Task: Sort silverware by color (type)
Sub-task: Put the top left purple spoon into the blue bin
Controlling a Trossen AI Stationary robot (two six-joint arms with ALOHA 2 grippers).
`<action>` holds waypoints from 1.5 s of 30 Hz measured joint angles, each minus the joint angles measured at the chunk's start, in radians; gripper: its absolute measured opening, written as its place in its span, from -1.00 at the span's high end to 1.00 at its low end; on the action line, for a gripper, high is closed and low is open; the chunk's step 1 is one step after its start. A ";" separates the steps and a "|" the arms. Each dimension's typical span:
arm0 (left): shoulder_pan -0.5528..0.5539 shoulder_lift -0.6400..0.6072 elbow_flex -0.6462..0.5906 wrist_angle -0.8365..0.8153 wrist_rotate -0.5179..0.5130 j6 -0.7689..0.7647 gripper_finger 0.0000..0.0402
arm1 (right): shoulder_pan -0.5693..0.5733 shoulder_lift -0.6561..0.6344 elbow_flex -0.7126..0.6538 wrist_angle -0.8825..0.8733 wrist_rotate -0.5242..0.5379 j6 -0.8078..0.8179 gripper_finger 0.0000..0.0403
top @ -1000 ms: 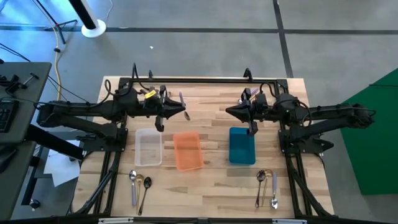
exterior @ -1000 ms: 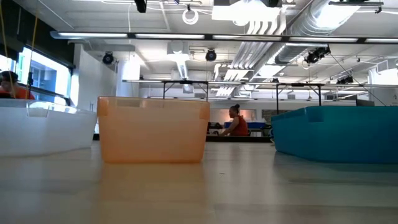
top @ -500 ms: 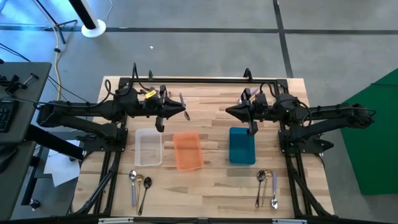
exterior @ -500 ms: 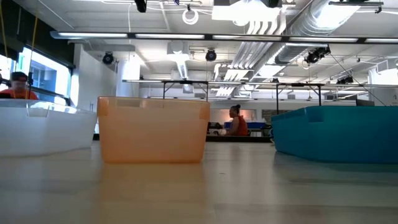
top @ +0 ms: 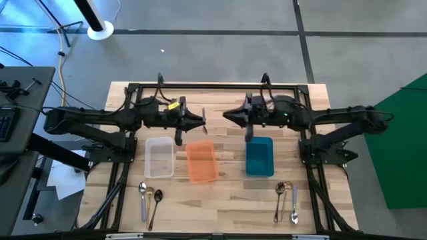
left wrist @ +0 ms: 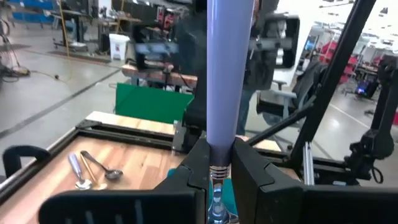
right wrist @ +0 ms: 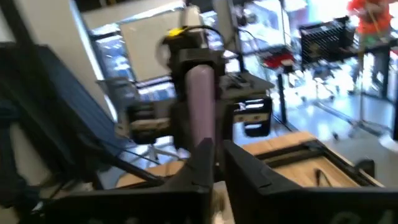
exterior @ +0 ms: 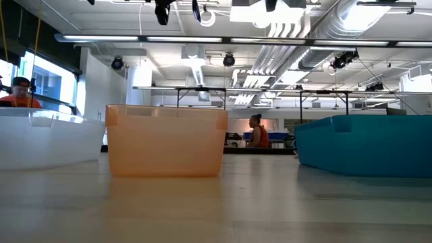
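Left claw [top: 200,123]: I see it raised over the surface [top: 227,200], above the far end of the orange tray [top: 201,161], its fingers [left wrist: 245,163] clamped on a lilac-handled spoon [left wrist: 227,68].
Lilac-handled spoon: in the left wrist view the handle stands up between the fingers, with the metal neck just below them.
Right claw [top: 227,115]: I have it facing the left claw across a small gap, beyond the blue tray [top: 259,157]; its fingers [right wrist: 249,163] are still short of the lilac handle and do not grip it.
Trays: clear tray [top: 159,157], orange tray and blue tray in a row at mid-surface.
Left spoon group [top: 149,199]: three lie on the near side, in front of the clear tray.
Right spoon group [top: 287,199]: three lie on the near side, beside the blue tray's near right corner.
Background: I see a person in orange [exterior: 257,132] seated far behind, in the low view.
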State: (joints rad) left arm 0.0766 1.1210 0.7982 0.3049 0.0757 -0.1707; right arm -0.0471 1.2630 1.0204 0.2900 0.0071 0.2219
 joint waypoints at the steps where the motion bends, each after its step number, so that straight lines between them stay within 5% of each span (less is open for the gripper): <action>1: 0.000 0.006 0.000 -0.001 0.000 0.000 0.90 | -0.001 0.016 0.028 -0.023 0.003 0.005 0.78; 9: 0.010 0.017 0.000 0.005 -0.001 0.000 0.90 | 0.002 0.106 0.153 -0.095 0.011 -0.050 0.14; 14: 0.010 0.031 0.000 0.012 0.000 0.001 0.90 | 0.001 0.168 0.180 -0.082 0.014 -0.055 -0.02; 25: 0.017 0.058 -0.001 0.024 0.000 0.000 0.90 | 0.002 0.208 0.204 -0.072 0.011 -0.039 0.02; 37: 0.042 0.047 0.000 0.034 0.002 0.000 0.90 | 0.001 0.199 0.205 -0.069 0.015 0.002 0.51; 45: 0.038 0.053 0.000 0.043 0.008 -0.002 0.90 | 0.001 0.199 0.205 -0.067 0.010 0.005 0.43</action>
State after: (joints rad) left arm 0.1147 1.1744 0.7986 0.3481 0.0841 -0.1722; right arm -0.0460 1.4616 1.2251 0.2227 0.0174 0.2272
